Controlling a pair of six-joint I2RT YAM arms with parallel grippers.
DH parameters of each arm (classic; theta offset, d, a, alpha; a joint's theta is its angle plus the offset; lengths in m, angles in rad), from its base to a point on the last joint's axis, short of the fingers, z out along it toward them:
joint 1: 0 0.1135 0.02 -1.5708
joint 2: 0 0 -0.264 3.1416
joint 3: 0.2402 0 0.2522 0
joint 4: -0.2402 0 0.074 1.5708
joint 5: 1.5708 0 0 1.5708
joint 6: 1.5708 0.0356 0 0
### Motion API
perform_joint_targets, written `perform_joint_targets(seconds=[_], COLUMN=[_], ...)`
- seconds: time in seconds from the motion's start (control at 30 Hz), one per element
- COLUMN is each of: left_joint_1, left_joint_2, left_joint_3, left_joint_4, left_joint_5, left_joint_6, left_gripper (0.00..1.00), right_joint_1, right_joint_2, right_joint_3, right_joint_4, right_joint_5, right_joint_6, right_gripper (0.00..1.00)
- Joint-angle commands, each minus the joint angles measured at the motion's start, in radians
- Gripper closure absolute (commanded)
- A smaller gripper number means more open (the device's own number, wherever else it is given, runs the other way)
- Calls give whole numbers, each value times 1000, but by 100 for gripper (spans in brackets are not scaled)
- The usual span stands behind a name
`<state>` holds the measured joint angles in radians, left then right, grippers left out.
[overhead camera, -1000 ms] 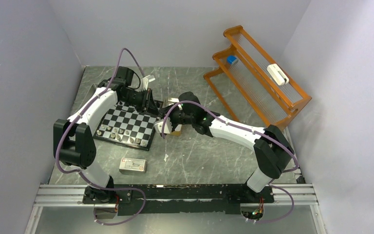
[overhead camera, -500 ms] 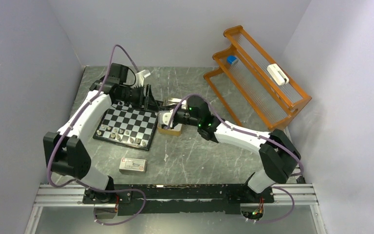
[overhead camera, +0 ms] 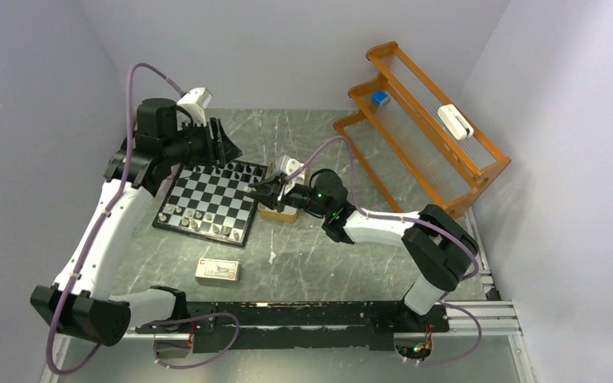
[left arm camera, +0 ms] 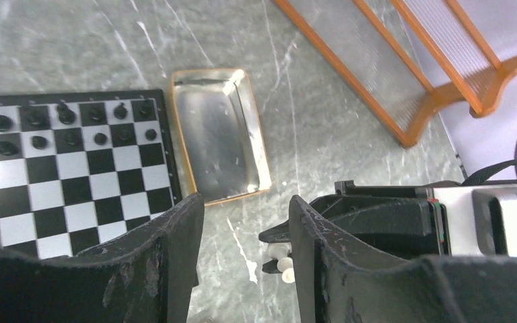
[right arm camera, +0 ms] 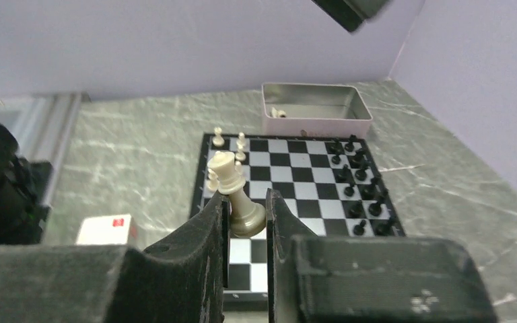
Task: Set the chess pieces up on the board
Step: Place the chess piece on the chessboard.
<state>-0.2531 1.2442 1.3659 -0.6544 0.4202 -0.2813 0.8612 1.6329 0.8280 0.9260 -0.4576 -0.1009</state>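
Across the grey marble table (overhead camera: 327, 255), an orange rack (overhead camera: 427, 132) stands at the far right. Left of centre lies the board (overhead camera: 211, 195), with black pieces (overhead camera: 223, 170) on its far rows and pale pieces (overhead camera: 195, 218) on its near rows. A tin (left arm camera: 219, 134) sits just beside the board's right edge, and a white-and-red carton (overhead camera: 217, 271) lies nearer the bases. The left gripper (left arm camera: 246, 208) is raised near the board's far edge, its jaws half open and holding nothing. The right gripper (right arm camera: 246, 202) pinches a tall pale piece (right arm camera: 229, 176), tilted, at the board's right edge.

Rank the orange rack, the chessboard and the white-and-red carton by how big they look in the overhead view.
1. orange rack, clearly the largest
2. chessboard
3. white-and-red carton, the smallest
The gaps are plain; no two look alike in size.
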Motion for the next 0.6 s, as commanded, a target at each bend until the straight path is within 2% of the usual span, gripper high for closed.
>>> perform_joint_targets(seconds=[0.0,0.27,0.47,0.57], left_joint_1=[-8,-9,-11,-10], left_joint_2=[-53,-52,-70,-78], left_joint_3=[-1,-67,-87,-106], left_joint_4=[9,41,21,13], left_joint_5=[-120,-14,10,36], left_joint_6=[25,81,99,99], left_gripper=[46,41,42,45], right_joint_1=[1,4,11,14], right_joint_2=[47,93,112,117], right_joint_3=[30,100,129,138], right_joint_4=[158,145,132,113], right_joint_5=[47,77,113,130], right_joint_6=[279,379,411,417], right_gripper=[100,100,100,100])
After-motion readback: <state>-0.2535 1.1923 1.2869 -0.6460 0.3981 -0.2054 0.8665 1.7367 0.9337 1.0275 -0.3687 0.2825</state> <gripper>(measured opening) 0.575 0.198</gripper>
